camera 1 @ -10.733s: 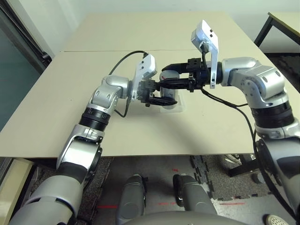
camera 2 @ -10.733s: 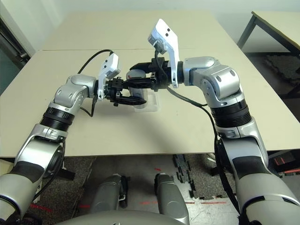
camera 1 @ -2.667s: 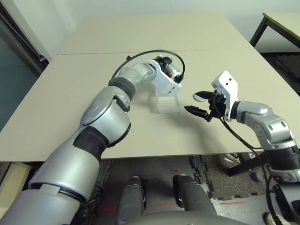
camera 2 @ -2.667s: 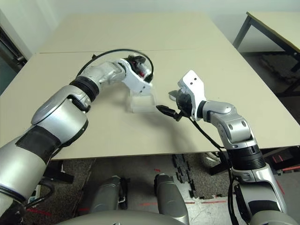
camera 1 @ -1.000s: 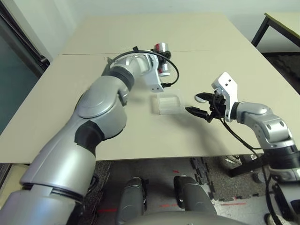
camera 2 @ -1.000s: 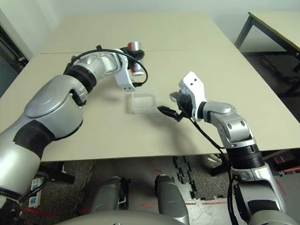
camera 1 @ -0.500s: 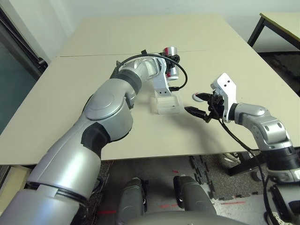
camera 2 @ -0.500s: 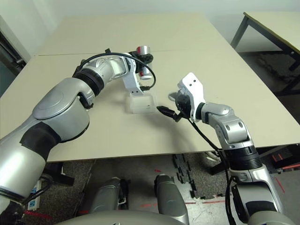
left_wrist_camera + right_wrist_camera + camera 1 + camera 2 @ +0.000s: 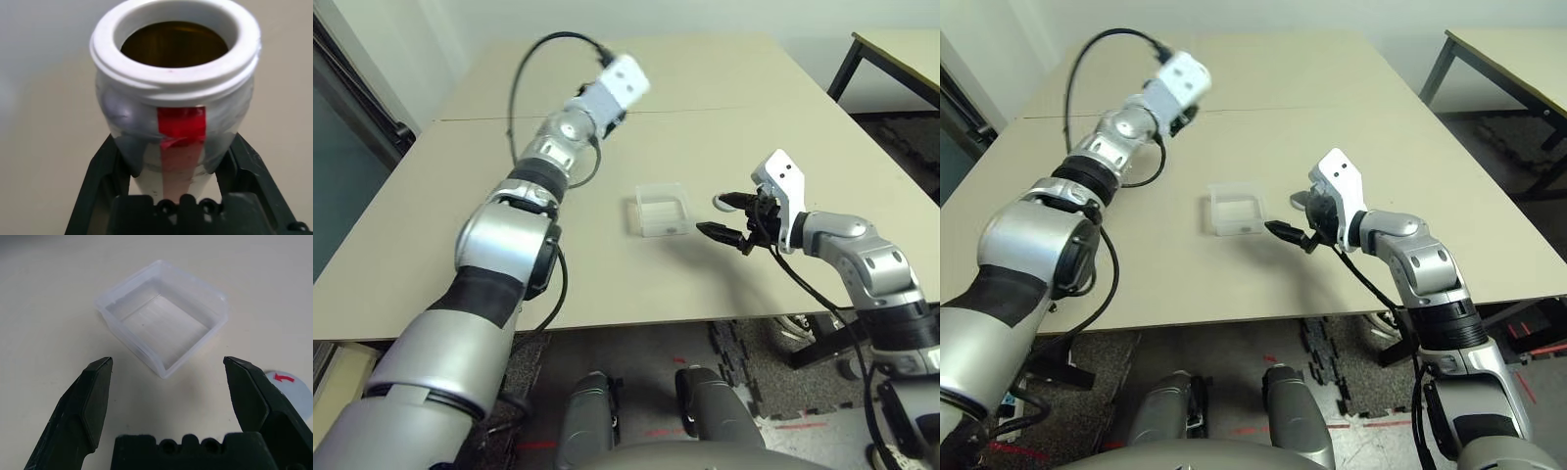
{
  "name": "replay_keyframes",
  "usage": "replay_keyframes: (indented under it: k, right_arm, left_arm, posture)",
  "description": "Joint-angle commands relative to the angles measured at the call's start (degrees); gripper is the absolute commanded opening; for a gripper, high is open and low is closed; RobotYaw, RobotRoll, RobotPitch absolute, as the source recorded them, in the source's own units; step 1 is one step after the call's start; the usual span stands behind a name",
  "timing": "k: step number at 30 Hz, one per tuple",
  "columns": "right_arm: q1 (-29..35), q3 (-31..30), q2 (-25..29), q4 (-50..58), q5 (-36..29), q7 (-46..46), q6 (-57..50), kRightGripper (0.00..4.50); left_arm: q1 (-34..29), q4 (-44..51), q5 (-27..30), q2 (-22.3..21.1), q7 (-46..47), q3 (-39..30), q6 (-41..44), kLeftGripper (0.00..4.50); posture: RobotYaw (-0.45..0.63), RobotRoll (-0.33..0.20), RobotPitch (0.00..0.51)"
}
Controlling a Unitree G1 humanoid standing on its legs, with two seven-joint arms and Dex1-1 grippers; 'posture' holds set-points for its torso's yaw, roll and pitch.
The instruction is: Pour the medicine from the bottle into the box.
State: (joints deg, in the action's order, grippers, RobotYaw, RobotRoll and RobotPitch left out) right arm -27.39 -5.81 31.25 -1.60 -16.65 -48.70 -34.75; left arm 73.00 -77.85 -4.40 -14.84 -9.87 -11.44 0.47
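Medicine bottle (image 9: 176,93) gripped between both fingers of left gripper (image 9: 173,183), mouth uncapped; lower end hidden behind the gripper base. Interior too dark to make out, contents can't be confirmed. In head views, bottle is blocked by the left wrist; left arm (image 9: 504,235) is stretched forward over the table (image 9: 754,147), beyond and to the left of the clear plastic box (image 9: 663,211). Box sits on the table between the arms. Right gripper (image 9: 167,362) is held open, empty, low beside the box, right forearm (image 9: 1430,279) angled inward. Round white cap (image 9: 293,391) lies near it, partly covered by one finger.
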Motion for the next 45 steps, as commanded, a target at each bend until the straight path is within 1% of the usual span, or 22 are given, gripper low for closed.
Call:
replay_keyframes:
  k: [1, 3, 7, 13, 20, 28, 29, 31, 32, 33, 45]
  right_arm:
    - [-1.9, -1.1, -0.1, -2.0, 0.8, -1.0, 0.8, 4.50]
    - [-2.5, -1.3, -0.3, -2.7, 1.0, -1.4, 0.9, 4.50]
    - [-2.2, -1.4, -0.5, -2.4, 1.1, -1.7, 0.6, 4.50]
    - [-1.7, -1.0, -1.3, -1.8, 1.0, -1.2, 0.5, 4.50]
    - [-0.7, -0.5, -1.9, -0.7, 0.9, -0.3, 0.4, 4.50]
    - [-0.1, -0.3, -2.1, -0.1, 0.7, 0.2, 0.3, 4.50]
    - [0.0, -0.3, -2.0, -0.1, 0.7, 0.2, 0.4, 4.50]
    - [0.0, -0.3, -2.0, -0.1, 0.7, 0.2, 0.4, 4.50]
    - [0.0, -0.3, -1.9, -0.1, 0.7, 0.2, 0.4, 4.50]
    - [0.0, -0.3, -1.9, -0.1, 0.7, 0.2, 0.4, 4.50]
    - [-0.1, -0.5, -1.7, 0.0, 0.6, -0.1, 0.3, 4.50]
  left_arm:
    - [-3.3, 0.8, 4.0, 0.3, 1.4, -3.7, 1.3, 2.54]
    - [-6.2, 1.1, 5.0, 0.7, 1.8, -4.7, 1.0, 2.54]
    - [-9.5, 1.4, 4.8, 1.4, 2.3, -4.1, 1.3, 2.54]
    - [-12.8, 1.5, 1.6, 1.5, 0.4, 0.4, 0.0, 2.54]
    - [-14.3, 1.6, 0.9, 1.5, -0.6, 2.4, -1.0, 2.54]
    - [-15.3, 1.8, 1.9, 1.8, -0.9, 1.7, -1.5, 2.54]
    - [-15.3, 1.9, 2.0, 1.9, -0.9, 1.6, -1.6, 3.30]
    - [-15.3, 2.0, 2.3, 1.8, -1.1, 1.2, -2.0, 3.92]
    - [-15.3, 2.1, 2.7, 1.9, -1.5, 0.9, -2.1, 4.40]
    - [-15.3, 2.1, 2.9, 1.9, -1.7, 0.7, -2.5, 4.49]
    - [-16.3, 3.0, 3.8, 1.3, -1.9, -0.1, -6.2, 4.49]
  posture:
    - [-0.04, 0.000, 0.076]
    - [-0.03, 0.000, 0.079]
    - [-0.03, 0.000, 0.087]
    - [-0.04, 0.000, 0.094]
    - [-0.05, 0.000, 0.101]
    - [-0.05, 0.000, 0.100]
    - [-0.05, 0.000, 0.099]
    - [-0.05, 0.000, 0.099]
    - [-0.05, 0.000, 0.098]
    - [-0.05, 0.000, 0.098]
    - [-0.04, 0.000, 0.100]
